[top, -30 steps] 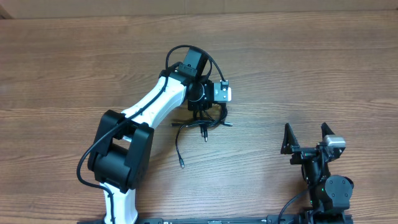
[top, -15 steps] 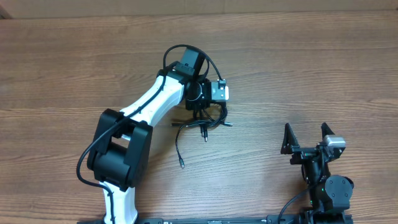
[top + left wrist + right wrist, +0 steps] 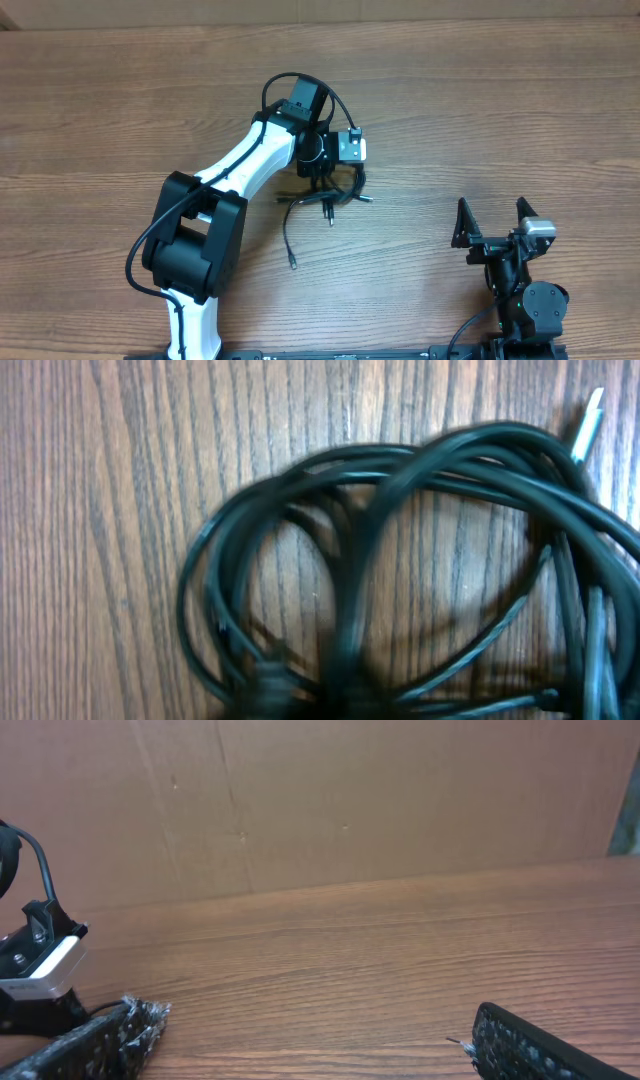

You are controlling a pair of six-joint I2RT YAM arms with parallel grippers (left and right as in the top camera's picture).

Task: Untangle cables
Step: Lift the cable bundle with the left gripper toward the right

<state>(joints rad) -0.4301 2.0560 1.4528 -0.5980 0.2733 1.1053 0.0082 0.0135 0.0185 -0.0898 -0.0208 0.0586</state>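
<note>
The cables (image 3: 318, 201) are a small tangle of thin black cords on the wooden table, with one loose end trailing toward the front (image 3: 292, 264). My left gripper (image 3: 322, 184) points down onto the top of the tangle. In the left wrist view the looped cables (image 3: 420, 475) fill the frame, with a silver plug tip (image 3: 590, 422) at the top right. The left jaws (image 3: 330, 695) are a dark blur at the bottom centre, closed together, with a blurred strand rising from them. My right gripper (image 3: 492, 214) is open and empty, far right of the cables, and shows the same in its wrist view (image 3: 310, 1020).
The left arm (image 3: 235, 175) stretches diagonally from the front left to the tangle. Its wrist camera block (image 3: 40, 970) shows at the left of the right wrist view. A brown cardboard wall (image 3: 350, 800) stands behind the table's far edge.
My left wrist has barely moved over the tangle. The cables and the right arm look unchanged.
</note>
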